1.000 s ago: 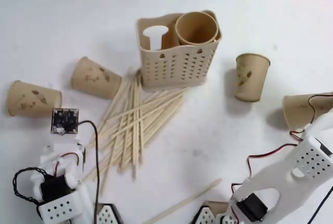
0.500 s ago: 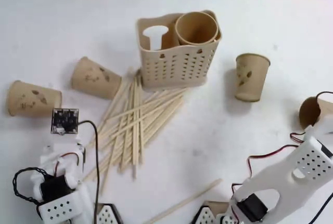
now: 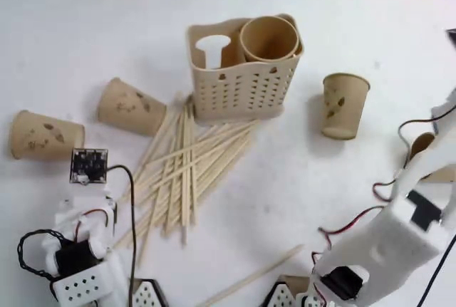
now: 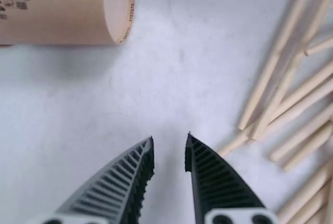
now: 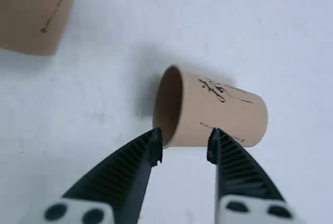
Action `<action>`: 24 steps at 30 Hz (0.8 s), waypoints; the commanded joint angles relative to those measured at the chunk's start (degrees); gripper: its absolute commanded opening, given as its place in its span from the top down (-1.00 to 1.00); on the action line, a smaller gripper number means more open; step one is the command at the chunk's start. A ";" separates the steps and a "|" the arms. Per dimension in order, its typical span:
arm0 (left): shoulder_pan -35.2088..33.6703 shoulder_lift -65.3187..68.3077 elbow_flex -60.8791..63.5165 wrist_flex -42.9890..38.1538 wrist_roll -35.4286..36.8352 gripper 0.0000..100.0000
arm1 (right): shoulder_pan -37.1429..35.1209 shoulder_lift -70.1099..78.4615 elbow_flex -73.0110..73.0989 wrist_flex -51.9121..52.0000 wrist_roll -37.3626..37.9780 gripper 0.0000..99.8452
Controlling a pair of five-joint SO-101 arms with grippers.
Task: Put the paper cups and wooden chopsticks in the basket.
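A beige perforated basket stands at the table's far middle with one paper cup inside. Two cups lie on their sides at the left, and one lies on its side to the right. A pile of wooden chopsticks fans out in front of the basket. At the far right lies another cup, also seen as the far-right cup. My right gripper is open, its tips at that cup's rim. My left gripper is open over bare table between a lying cup and chopsticks.
A single chopstick lies near the front edge. The right arm rises over the front right corner with its cables. The left arm sits at the front left. The cup to the right of the basket lies beyond the right gripper.
The right arm has swung up and toward the far-right cup, now covering most of it. That cup turned its mouth toward the table's middle. The left arm has not moved.
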 commanded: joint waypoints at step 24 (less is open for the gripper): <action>-0.13 0.22 0.00 0.44 -0.70 0.77 | 4.18 -10.33 41.85 -41.63 8.09 0.35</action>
